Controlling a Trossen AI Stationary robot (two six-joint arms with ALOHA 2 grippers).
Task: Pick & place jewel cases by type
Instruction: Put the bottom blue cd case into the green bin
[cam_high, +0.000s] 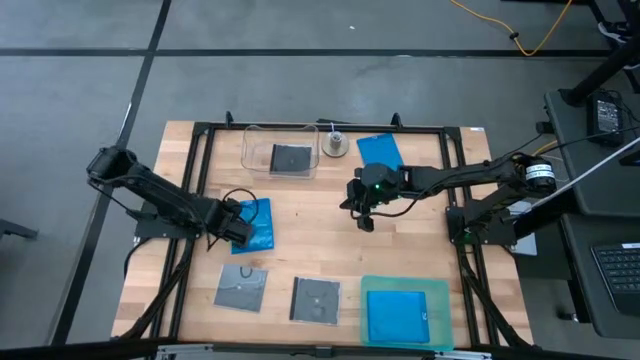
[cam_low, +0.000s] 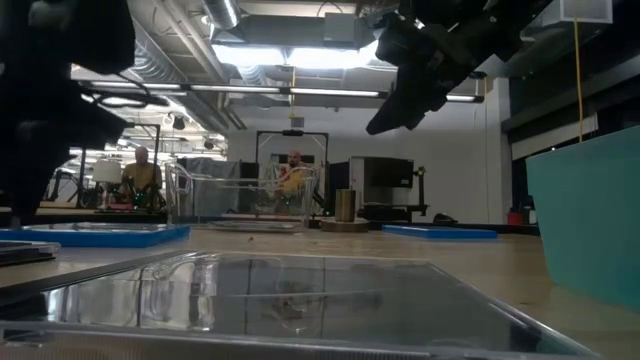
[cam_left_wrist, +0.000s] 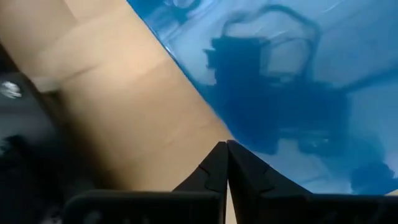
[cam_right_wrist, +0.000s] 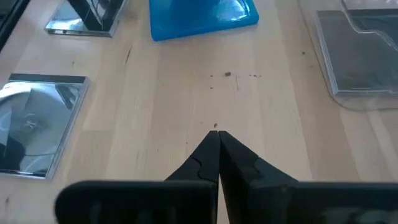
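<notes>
Left pincer (cam_high: 238, 228): its tips are pressed together with nothing between them. It sits low, right at the edge of a blue case (cam_high: 256, 224) on the left side of the bench (cam_high: 300, 215).
Right pincer (cam_high: 365, 222): also pressed together and empty, held up over bare wood in the middle.
Sorted so far: one blue case (cam_high: 397, 316) lies in the teal tray (cam_high: 438, 290). One grey case (cam_high: 291, 158) lies in the clear tub (cam_high: 250, 150).
Left to sort: two grey cases (cam_high: 241, 287) (cam_high: 315, 300) at the front, and a blue case (cam_high: 380, 151) at the back.
Step in hand: probably picking up the left blue case, though the wrist view is too close to be sure.
How to do it well: open the tips first, slide one under the thin edge, squeeze gently, lift flat.
</notes>
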